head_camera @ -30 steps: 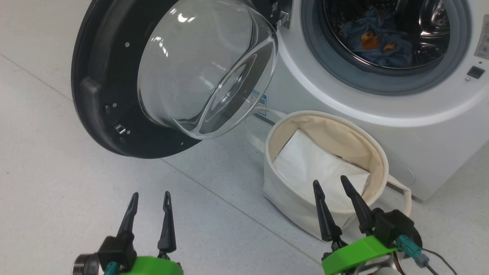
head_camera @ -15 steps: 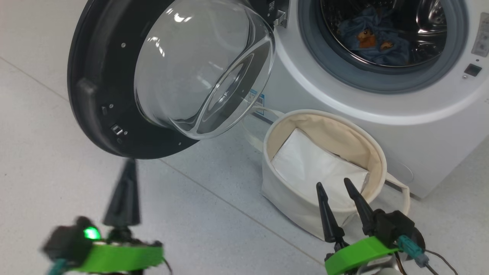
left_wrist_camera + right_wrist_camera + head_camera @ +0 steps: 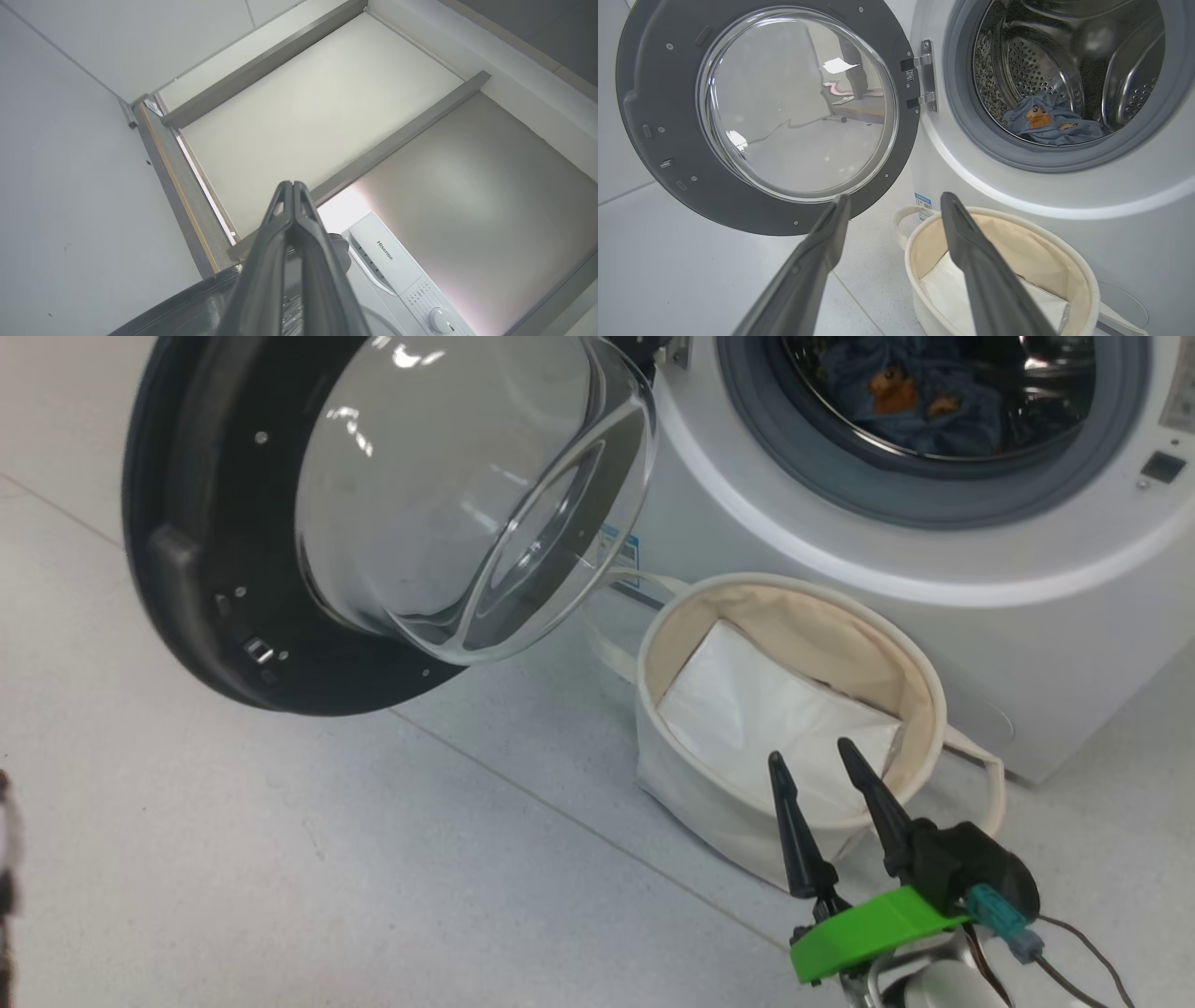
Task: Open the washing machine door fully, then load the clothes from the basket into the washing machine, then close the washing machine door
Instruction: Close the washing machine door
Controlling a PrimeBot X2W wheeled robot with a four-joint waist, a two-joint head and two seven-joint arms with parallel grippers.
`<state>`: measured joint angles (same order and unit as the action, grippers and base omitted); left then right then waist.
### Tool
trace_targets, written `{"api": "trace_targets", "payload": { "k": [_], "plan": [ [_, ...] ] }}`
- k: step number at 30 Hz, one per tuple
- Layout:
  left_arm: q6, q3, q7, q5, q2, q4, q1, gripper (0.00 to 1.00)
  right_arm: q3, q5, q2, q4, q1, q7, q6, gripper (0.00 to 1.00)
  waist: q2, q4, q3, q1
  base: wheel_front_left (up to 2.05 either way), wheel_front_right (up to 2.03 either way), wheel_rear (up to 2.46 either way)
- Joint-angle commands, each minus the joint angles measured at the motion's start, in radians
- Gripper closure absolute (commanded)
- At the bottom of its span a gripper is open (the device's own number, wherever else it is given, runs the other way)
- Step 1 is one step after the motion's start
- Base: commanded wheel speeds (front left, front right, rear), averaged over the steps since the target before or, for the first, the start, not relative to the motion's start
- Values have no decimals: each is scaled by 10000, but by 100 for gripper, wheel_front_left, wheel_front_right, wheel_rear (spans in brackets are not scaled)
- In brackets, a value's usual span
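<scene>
At the lower right of the head view, our right gripper stood wide and empty, its tips over the near rim of the basket. Low in the centre of the left wrist view, our left gripper was pressed together on nothing. The basket held a flat white sheet and sat just before the washer. The door hung open at the upper left. The clothes lay in the drum at the top right.
</scene>
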<state>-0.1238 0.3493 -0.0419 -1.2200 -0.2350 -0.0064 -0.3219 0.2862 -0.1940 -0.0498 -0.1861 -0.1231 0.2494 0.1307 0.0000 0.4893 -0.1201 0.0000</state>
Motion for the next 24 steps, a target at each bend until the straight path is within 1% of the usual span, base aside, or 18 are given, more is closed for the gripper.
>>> {"api": "trace_targets", "payload": {
  "k": [1,3,5,7,9,12,14,16,20,24],
  "plan": [
    [-58,430,449,-554,-565,45,-573,100,265,75,-4,278,-394,124,0,0,0,-88,-132,0,0,0,0],
    [27,892,1362,-1973,-1056,1073,-1349,100,290,120,-4,271,-497,124,0,0,0,-177,-244,0,0,0,0],
    [121,1324,1875,-2628,-1762,2190,-2021,100,384,166,-4,221,-588,124,0,0,0,-339,-302,0,0,0,0],
    [362,1639,2314,-3200,-2296,3367,-2702,100,431,224,-4,198,-704,124,0,0,0,-508,-441,0,0,0,0],
    [512,1807,2621,-3521,-2783,4411,-3324,100,443,299,-4,222,-856,124,0,0,0,-689,-620,0,0,0,0],
    [681,1851,2702,-3549,-3397,5847,-4114,100,447,439,-4,218,-1061,124,0,0,0,-932,-918,0,0,0,0],
    [869,2320,2457,-3959,-3567,6819,-4793,100,462,540,-4,185,-1170,124,0,0,0,-1071,-1110,0,0,0,0],
    [870,2390,2461,-4056,-3765,7567,-5216,100,518,612,-4,151,-1272,124,0,0,0,-1229,-1274,0,0,0,0],
    [870,1811,3017,-3769,-4013,8690,-5663,100,472,699,-38,127,-1413,124,0,0,0,-1493,-1450,0,0,0,0],
    [631,1153,3402,-3294,-4146,9382,-5932,100,473,717,-97,128,-1440,124,0,0,0,-1699,-1438,0,0,0,0]
  ]
}}
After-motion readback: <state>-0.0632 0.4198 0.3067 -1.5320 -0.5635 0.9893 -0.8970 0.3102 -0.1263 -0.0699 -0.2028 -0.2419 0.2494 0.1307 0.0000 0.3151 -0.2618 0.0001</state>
